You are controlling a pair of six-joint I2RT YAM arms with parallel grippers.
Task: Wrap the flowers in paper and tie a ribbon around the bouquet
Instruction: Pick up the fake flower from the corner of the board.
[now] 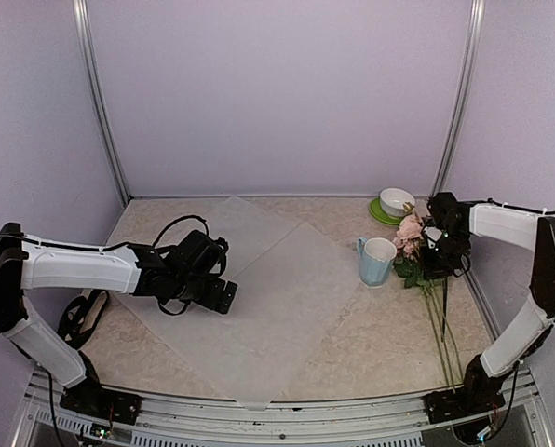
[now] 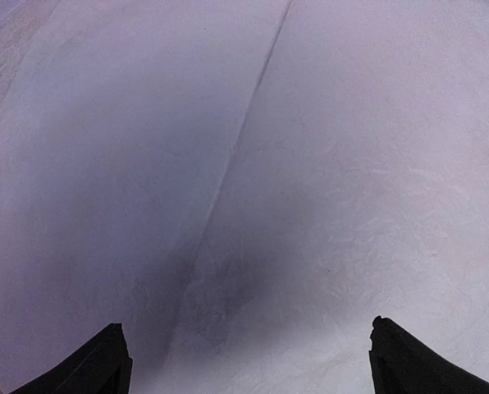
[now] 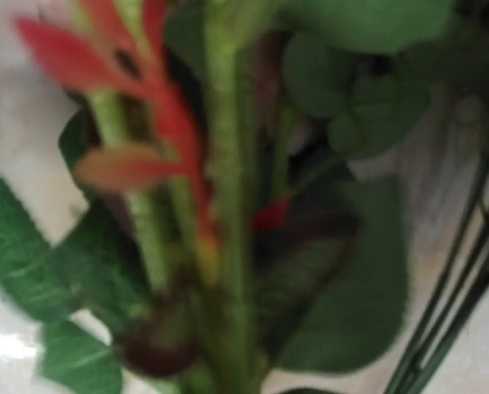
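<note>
Jaws: left gripper [image 1: 225, 298] wide apart, right gripper [image 1: 437, 257] unclear; light, floppy flowers [image 1: 410, 230] seem best pinched low on stems [image 1: 442, 317].

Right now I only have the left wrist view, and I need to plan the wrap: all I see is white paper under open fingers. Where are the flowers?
Observer: The flowers lie off the paper, on the right side of the table, heads far, stems toward the near edge.
Operator: Is the right arm on them?
Observer: The right gripper is down among their leaves; whether it has gripped I cannot tell.
Operator: Anything standing in the way?
Observer: A light blue mug stands upright between the paper's right corner and the flowers.
</note>
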